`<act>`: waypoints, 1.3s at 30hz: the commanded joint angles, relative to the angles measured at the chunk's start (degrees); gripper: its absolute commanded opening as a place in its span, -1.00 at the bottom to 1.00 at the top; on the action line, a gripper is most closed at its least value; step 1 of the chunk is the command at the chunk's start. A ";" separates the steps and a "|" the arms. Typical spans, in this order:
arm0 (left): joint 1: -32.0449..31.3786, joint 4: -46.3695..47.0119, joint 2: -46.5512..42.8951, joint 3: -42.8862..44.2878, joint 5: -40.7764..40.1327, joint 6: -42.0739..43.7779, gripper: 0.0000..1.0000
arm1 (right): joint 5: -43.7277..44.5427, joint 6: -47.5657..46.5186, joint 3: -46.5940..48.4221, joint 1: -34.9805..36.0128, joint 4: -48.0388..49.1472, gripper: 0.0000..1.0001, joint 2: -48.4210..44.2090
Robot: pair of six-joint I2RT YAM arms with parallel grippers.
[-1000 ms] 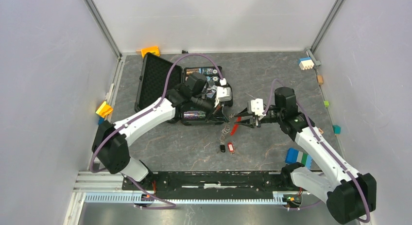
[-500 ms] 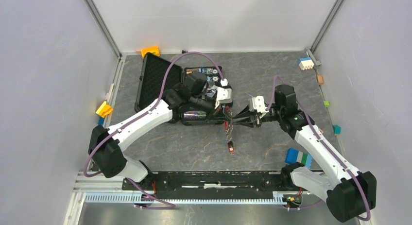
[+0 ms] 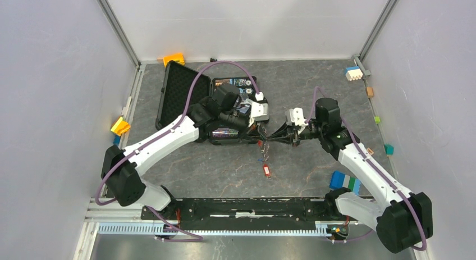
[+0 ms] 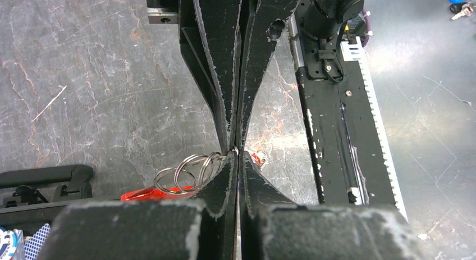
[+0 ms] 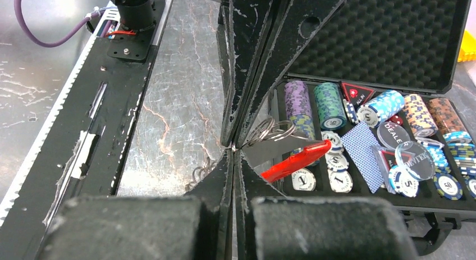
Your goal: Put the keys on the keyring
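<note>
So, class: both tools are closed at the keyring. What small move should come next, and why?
Probably the right tool should ease slightly away from the left tool, testing its grip on the keyring. Both tools are shut, tip to tip at the ring, while a red tag lies on the table.

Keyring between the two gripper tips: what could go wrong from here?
1. The left gripper and right gripper are shut tip to tip at the keyring; the thin ring may slip out and drop.
2. Its red tag hangs near the open chip case, so a dropped keyring might land among the chips.
3. Another red tag lies close by on the table; a falling ring could knock it away.
</note>
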 commanded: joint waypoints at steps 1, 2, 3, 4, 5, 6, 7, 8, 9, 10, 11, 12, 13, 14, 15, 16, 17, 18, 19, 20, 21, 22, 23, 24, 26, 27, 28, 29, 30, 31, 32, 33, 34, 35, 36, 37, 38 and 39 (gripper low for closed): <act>-0.50 2.64 -2.77 -0.63 -0.24 2.44 -0.96 | 1.28 5.02 -1.53 0.78 7.07 -1.00 -0.91; -0.49 3.02 -3.09 -1.42 -0.31 2.78 -0.95 | 1.74 4.86 -1.25 0.78 6.69 -1.00 -0.96; -0.47 3.25 -3.49 -1.99 -0.41 3.22 -0.96 | 2.07 4.28 -0.73 0.78 5.80 -1.00 -1.05; -0.53 3.48 -3.77 -2.64 -0.46 3.60 -0.96 | 2.54 3.54 -0.16 0.77 4.80 -1.00 -1.09; -0.49 3.73 -4.02 -3.16 -0.55 4.02 -0.96 | 2.96 2.72 0.55 0.78 3.57 -1.00 -1.23; -0.41 4.05 -4.17 -3.71 -0.59 4.20 -0.96 | 3.15 2.07 1.03 0.74 2.74 -1.00 -1.29; -0.41 4.47 -4.39 -4.18 -0.70 4.45 -0.95 | 3.27 1.64 1.48 0.82 1.74 -1.00 -1.40; -0.41 4.72 -4.66 -4.53 -0.77 4.70 -0.91 | 3.33 1.23 1.63 0.86 1.20 -1.00 -1.48; -0.41 4.81 -4.80 -4.83 -0.73 5.27 -0.84 | 3.42 0.80 1.73 0.85 0.63 -1.00 -1.64; -0.38 4.69 -5.01 -4.98 -0.77 5.90 -0.79 | 3.60 0.44 1.65 0.85 0.30 -1.00 -1.82; -0.40 4.59 -5.21 -5.16 -0.77 6.73 -0.67 | 3.73 0.28 1.47 0.92 0.20 -1.00 -1.97; -0.41 4.21 -5.29 -5.27 -0.85 7.63 -0.59 | 3.91 0.14 1.15 0.93 0.27 -1.00 -2.30; -0.41 3.87 -5.46 -5.37 -0.86 8.36 -0.52 | 3.85 0.10 0.83 0.95 0.53 -1.00 -2.53; -0.40 3.56 -5.65 -5.59 -0.92 9.12 -0.44 | 3.73 0.10 0.43 0.95 0.75 -1.00 -2.80; -0.32 3.49 -5.87 -5.85 -0.95 9.71 -0.40 | 3.63 0.10 0.11 0.96 0.94 -1.00 -3.05; -0.32 3.49 -6.10 -6.27 -0.95 10.38 -0.35 | 3.62 0.14 -0.14 0.96 1.18 -1.00 -3.17; -0.32 3.46 -6.43 -6.71 -0.95 10.94 -0.32 | 3.52 0.10 -0.35 0.91 1.33 -1.00 -3.32; -0.32 3.45 -6.66 -7.09 -0.86 11.55 -0.30 | 3.43 0.02 -0.55 0.89 1.45 -1.00 -3.47; -0.32 3.45 -6.87 -7.43 -0.92 12.19 -0.29 | 3.17 0.06 -0.72 0.94 1.67 -1.00 -3.51; -0.32 3.44 -6.97 -7.77 -0.71 12.82 -0.29 | 2.74 0.10 -0.86 0.95 1.95 -1.00 -3.58; -0.32 3.45 -6.94 -8.07 -0.61 13.49 -0.29 | 2.28 0.10 -0.96 0.96 2.16 -1.00 -3.60; -0.32 3.51 -7.08 -8.31 -0.44 14.15 -0.29 | 1.78 0.16 -1.06 0.95 2.50 -1.00 -3.58; -0.32 3.88 -6.95 -8.58 -0.42 14.32 -0.29 | 1.34 0.34 -1.15 0.94 2.79 -1.00 -3.52; -0.32 4.28 -6.80 -8.78 -0.29 14.26 -0.29 | 1.11 0.56 -1.30 0.96 3.21 -1.00 -3.41; -0.32 5.53 -6.50 -9.15 0.29 13.65 -0.30 | 0.78 1.63 -1.80 0.94 4.63 -1.00 -3.32; -0.32 6.45 -6.34 -9.31 0.69 12.93 -0.30 | 0.69 2.43 -2.24 0.95 5.80 -1.00 -3.34; -0.32 7.14 -6.08 -9.42 1.24 12.23 -0.31 | 0.68 3.57 -2.66 1.00 6.93 -1.00 -3.31; -0.32 7.79 -5.86 -9.43 1.93 11.51 -0.31 | 0.68 4.30 -3.11 0.95 7.48 -1.00 -3.40; -0.32 8.41 -5.64 -9.43 2.46 10.98 -0.32 | 0.73 5.24 -3.44 0.94 9.52 -1.00 -3.43; -0.32 8.93 -5.49 -9.47 2.78 10.37 -0.32 | 0.82 5.89 -3.75 0.95 10.16 -1.00 -3.35; -0.33 9.57 -5.42 -9.55 3.00 9.75 -0.33 | 0.89 6.35 -3.93 0.95 10.70 -1.00 -3.36; -0.32 10.22 -5.31 -9.68 3.09 9.33 -0.33 | 0.92 6.80 -4.05 0.94 11.05 -1.00 -3.43; -0.32 10.50 -5.31 -9.77 3.01 8.95 -0.34 | 0.94 7.00 -4.15 0.95 11.25 -1.00 -3.43; -0.32 10.79 -5.30 -9.84 2.94 8.80 -0.34 | 0.95 7.40 -4.28 0.98 11.53 -1.00 -3.43; -0.32 10.90 -5.32 -9.87 2.92 8.80 -0.35 | 0.87 7.90 -4.42 0.96 11.99 -1.00 -3.40; -0.32 10.92 -5.32 -9.87 2.88 8.78 -0.36 | 0.88 8.13 -4.55 0.90 12.29 -1.00 -3.43; -0.32 10.91 -5.32 -9.93 2.86 8.75 -0.37 | 0.94 8.25 -4.60 0.95 12.40 -1.00 -3.43; -0.32 10.91 -5.37 -9.95 2.83 8.80 -0.37 | 1.24 8.27 -4.59 0.94 12.32 -1.00 -3.43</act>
